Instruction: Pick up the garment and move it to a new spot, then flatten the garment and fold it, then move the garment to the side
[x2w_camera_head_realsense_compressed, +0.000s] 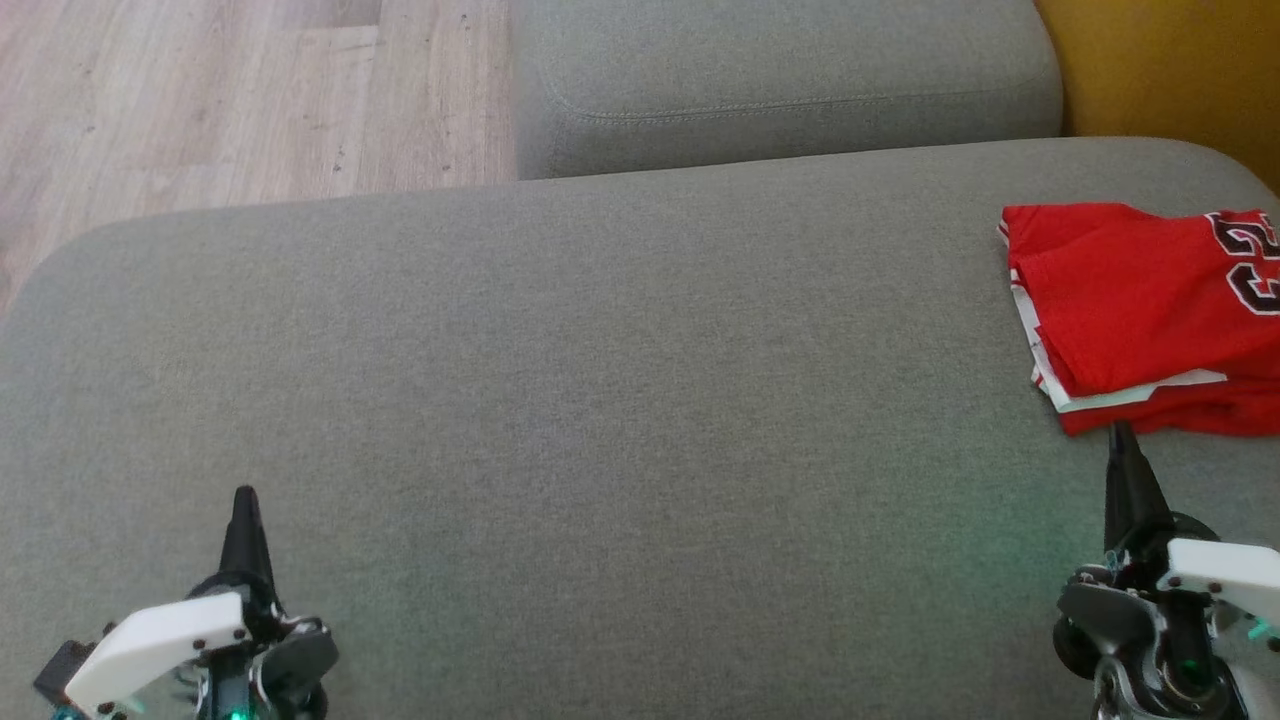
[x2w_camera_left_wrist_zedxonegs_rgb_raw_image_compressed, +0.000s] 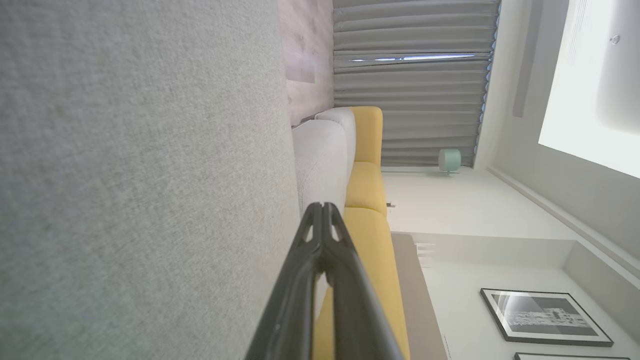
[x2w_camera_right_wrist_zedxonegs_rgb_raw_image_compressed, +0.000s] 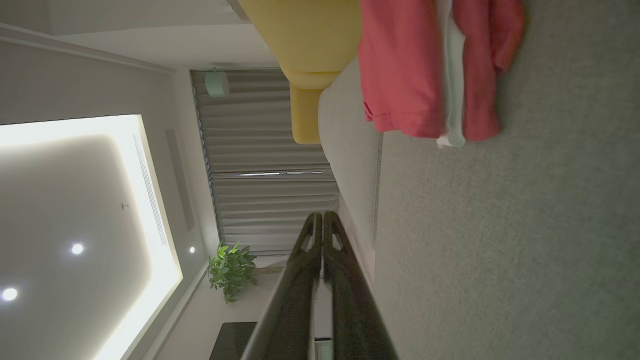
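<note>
The garment is a red jersey with white trim and dark numbers, folded into a compact stack at the right edge of the grey cushion; part of it runs off the head view. My right gripper is shut and empty, its tip just in front of the garment's near edge, apart from it. The garment lies ahead of that gripper in the right wrist view. My left gripper is shut and empty at the lower left, above bare cushion. Its fingers meet at the tips.
A second grey cushion sits behind the first. Wooden floor lies at the far left, and a yellow seat at the far right. A yellow sofa and curtains stand beyond the cushion.
</note>
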